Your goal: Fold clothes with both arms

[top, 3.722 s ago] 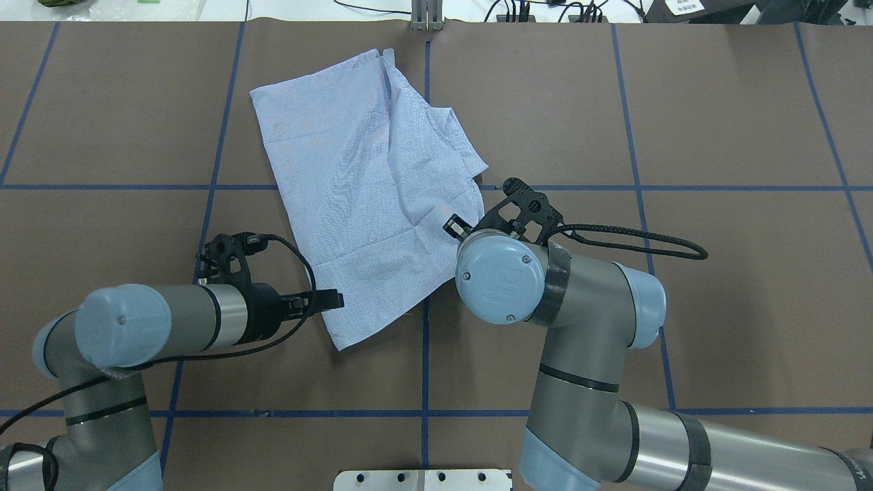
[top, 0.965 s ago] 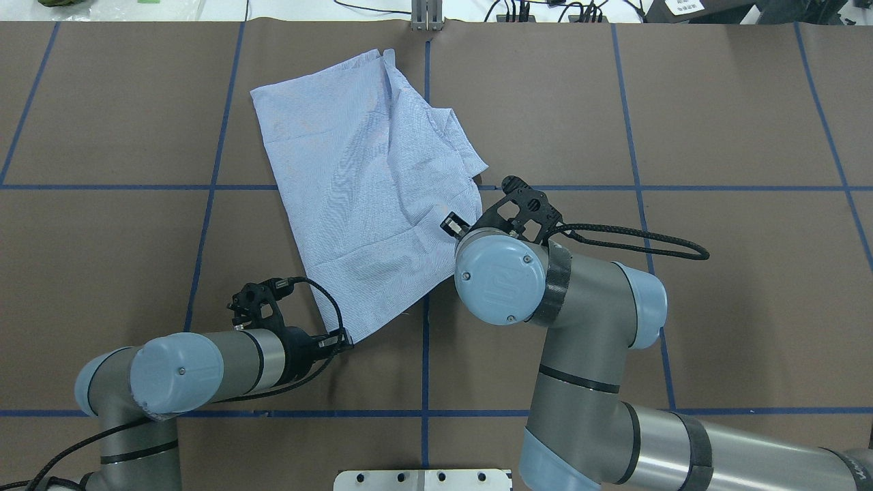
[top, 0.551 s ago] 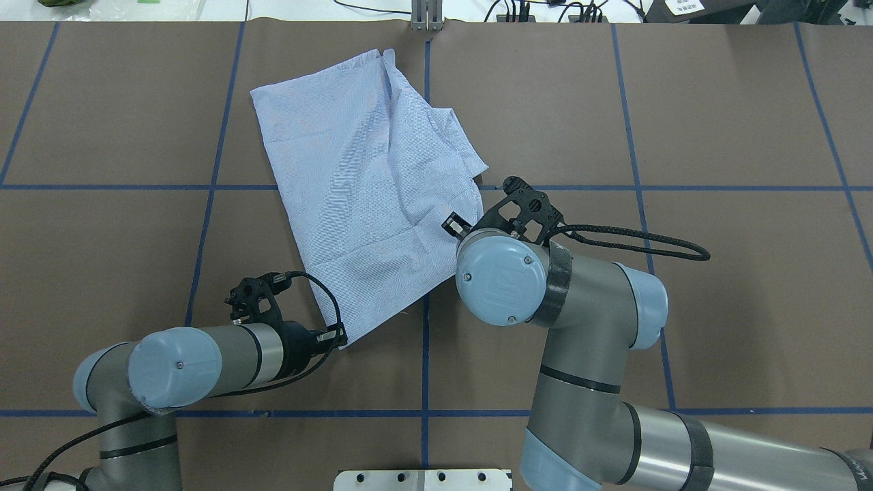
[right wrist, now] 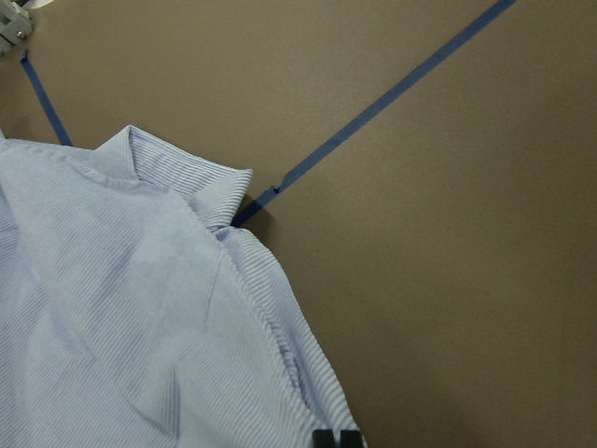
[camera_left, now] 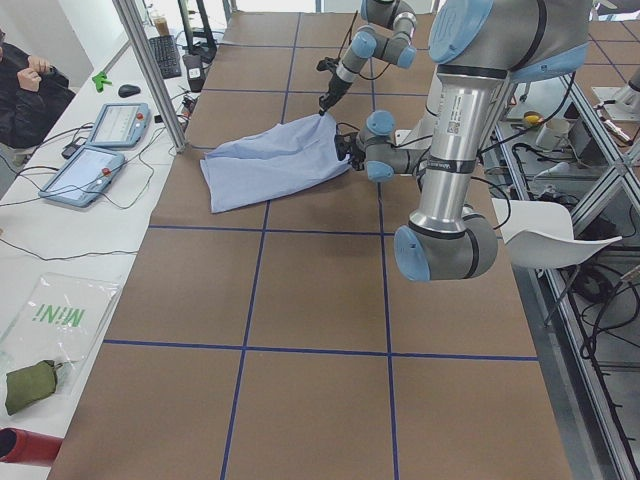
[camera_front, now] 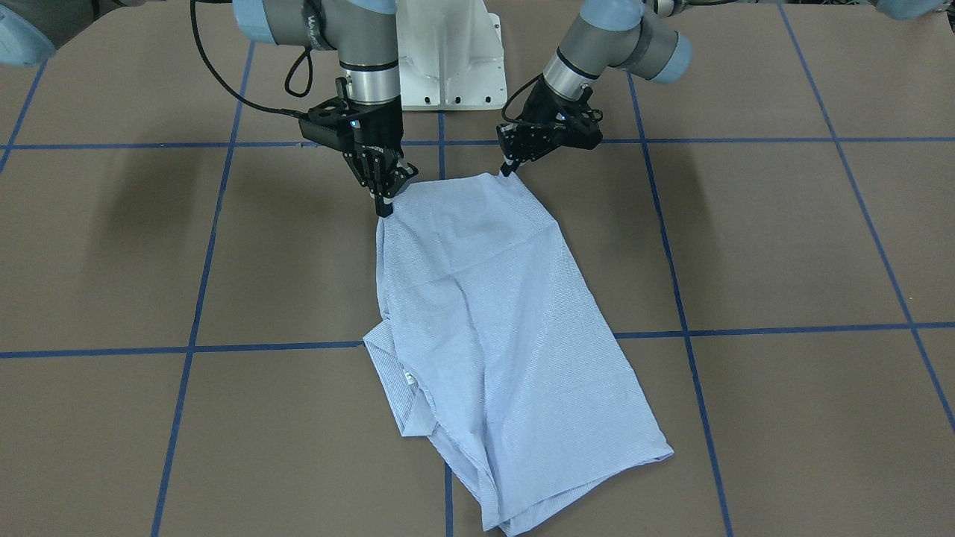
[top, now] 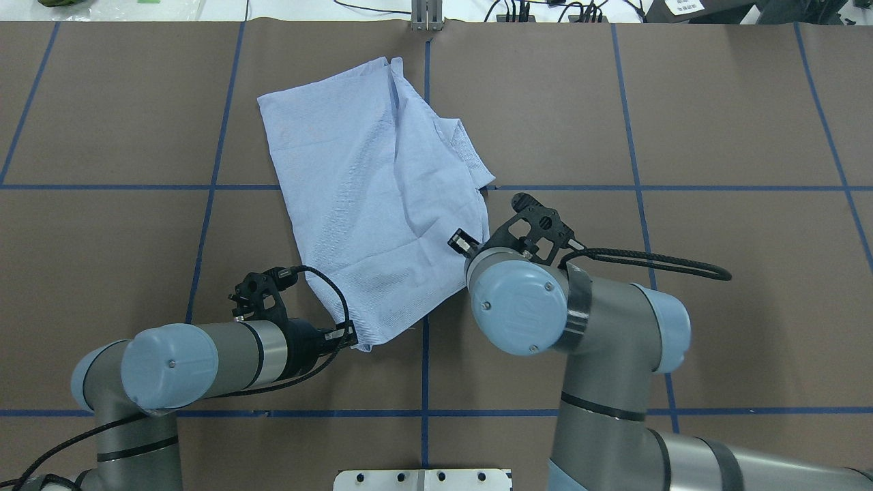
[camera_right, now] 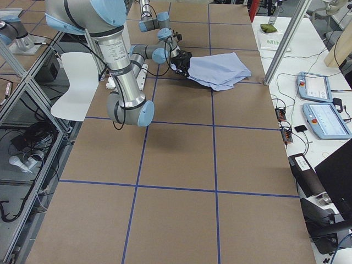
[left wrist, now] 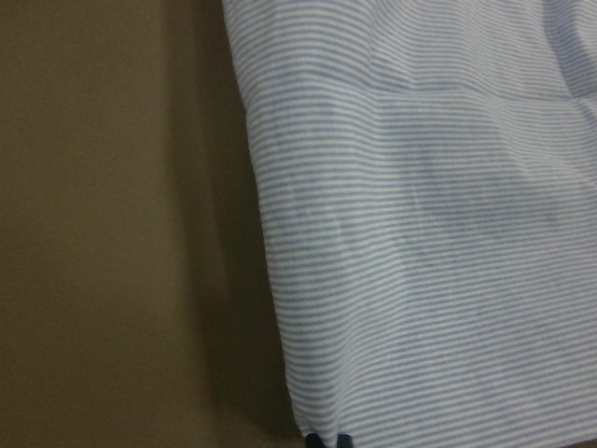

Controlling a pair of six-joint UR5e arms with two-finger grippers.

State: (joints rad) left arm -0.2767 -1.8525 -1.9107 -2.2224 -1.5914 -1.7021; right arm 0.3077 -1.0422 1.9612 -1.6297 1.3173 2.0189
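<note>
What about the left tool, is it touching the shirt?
Touching. The front-facing view shows the left tool pinching a corner of the shirt, its fingertips closed on the fabric edge.

Bright, even light from overhead in the front-facing view, no glare anywhere. Soft, wide shadows smeared across the tabletop (camera_front: pixel 783 246) around nine and ten o'clock. Just as crisp from the overhead camera, with only a thin dark rim under the shirt (top: pixel 368 177) at its six o'clock edge. White strip (top: pixel 307 9) at twelve o'clock close to blown out. Both side views sharp and wide-angled, blue grid lines (camera_left: pixel 250 346) splaying toward the edges. Left wrist view dim and soft, stripes readable but muddy, deep shadow along the shirt's nine o'clock edge, darker toward six. Right wrist view brighter, well focused, small hard shadow tucked under the collar (right wrist: pixel 187 173).
</note>
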